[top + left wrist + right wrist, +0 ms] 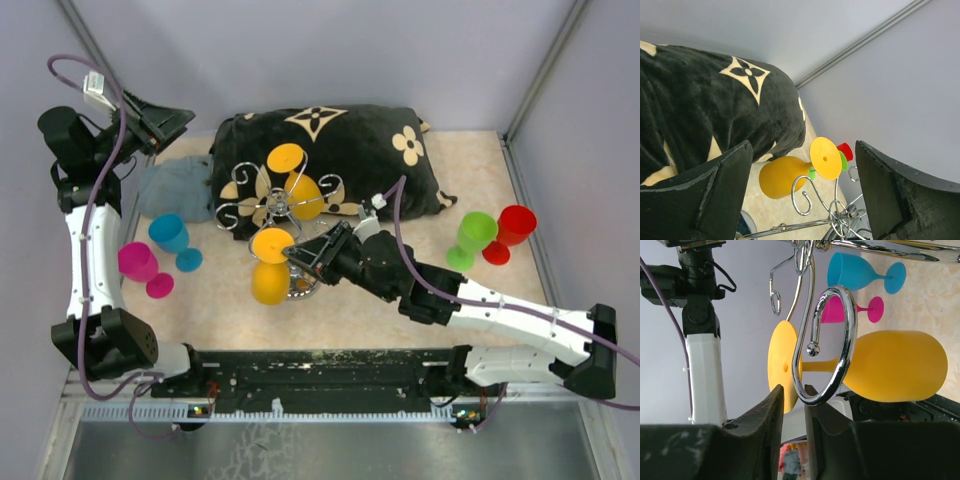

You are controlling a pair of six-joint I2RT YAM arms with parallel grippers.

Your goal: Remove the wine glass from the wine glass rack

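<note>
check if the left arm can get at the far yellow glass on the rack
probably yes: the left claw is open and aimed at that glass, though a hook of the rack is between them

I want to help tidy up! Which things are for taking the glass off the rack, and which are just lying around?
For the job: wine glass rack, near orange glass, far orange glass, right gripper.
Lying about: blue glass, pink glass, green glass, red glass, black pillow, grey cloth.

No legible writing in any view.
The black plush cushion (pixel 350 160) carries only cream flower and four-pointed star emblems; the small white tag (pixel 97 88) at far left is too small to read.
</note>
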